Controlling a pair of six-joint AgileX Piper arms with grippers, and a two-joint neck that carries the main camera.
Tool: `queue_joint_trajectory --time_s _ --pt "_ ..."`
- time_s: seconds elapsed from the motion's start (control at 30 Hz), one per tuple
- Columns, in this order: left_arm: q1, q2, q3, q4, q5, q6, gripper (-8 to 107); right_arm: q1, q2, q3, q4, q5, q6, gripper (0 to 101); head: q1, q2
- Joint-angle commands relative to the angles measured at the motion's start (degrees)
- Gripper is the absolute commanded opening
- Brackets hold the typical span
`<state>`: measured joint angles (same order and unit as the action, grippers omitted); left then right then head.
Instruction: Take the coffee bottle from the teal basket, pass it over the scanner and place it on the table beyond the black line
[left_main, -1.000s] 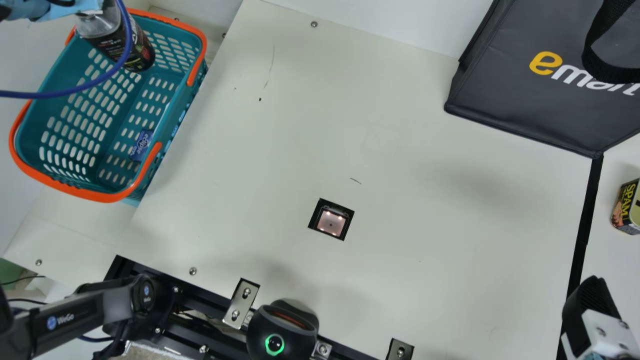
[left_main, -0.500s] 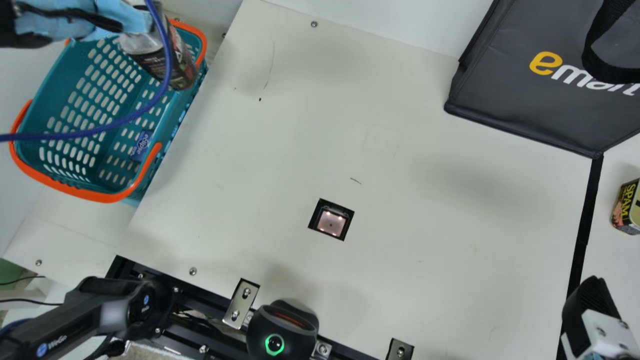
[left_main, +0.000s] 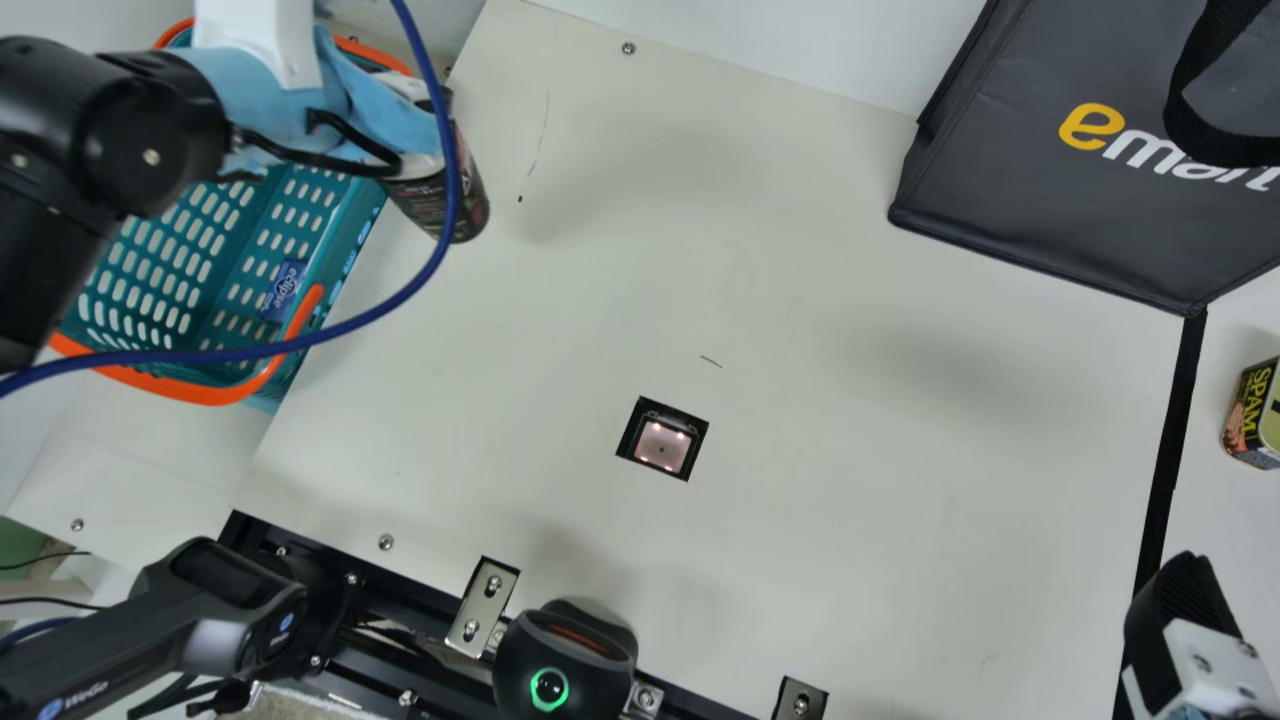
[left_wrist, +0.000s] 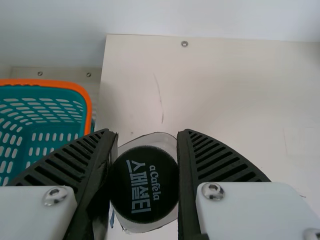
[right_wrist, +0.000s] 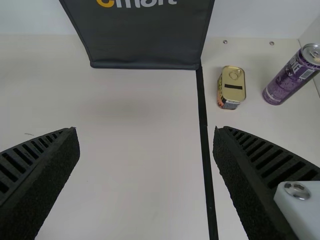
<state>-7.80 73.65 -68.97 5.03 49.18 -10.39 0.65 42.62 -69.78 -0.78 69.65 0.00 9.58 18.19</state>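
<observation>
In the main view, one teal basket (left_main: 200, 390) with an orange rim stands at the left; in the part that shows lies one blue pack (left_main: 284, 290), against the wall by the surface (left_main: 850, 300). The left claw (left_main: 410, 125) has hold of the one coffee bottle (left_main: 422, 202), tilted, its lower end out past the basket's rim and above the surface, well apart from the one scanner (left_main: 662, 446) set in the middle. One dark grey bag (left_main: 1060, 220) is at the far right, by the end of the one black line (left_main: 1178, 410); one rectangular tin (left_main: 1250, 415) sits beyond that line, and the right claw (left_main: 1185, 610) is near its lower end. In the left wrist view, the claw is closed onto the bottle, one ribbed finger on either side of its dark cap (left_wrist: 144, 184). In the right wrist view, the claw is spread wide with nothing between its fingers; two containers stand beyond the line, the tin and one purple can (right_wrist: 290, 77).
</observation>
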Motion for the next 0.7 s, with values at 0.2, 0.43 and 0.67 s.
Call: queue_joint_trajectory --time_s 0.2,0.43,0.67 --pt "-4.6 1.4 4.3 5.7 -4.8 -9.0 -8 0.0 0.0 0.0 0.0 -0.1 0.0 95 -1.7 0.2" --pt "-5.6 2.7 7.2 7.8 -8.6 -12.4 -8 0.0 0.0 0.0 0.0 -0.1 0.0 95 -1.7 0.2" --pt "-5.1 4.0 9.9 8.6 -12.0 -13.9 -8 0.0 0.0 0.0 0.0 -0.1 0.0 95 -1.7 0.2"
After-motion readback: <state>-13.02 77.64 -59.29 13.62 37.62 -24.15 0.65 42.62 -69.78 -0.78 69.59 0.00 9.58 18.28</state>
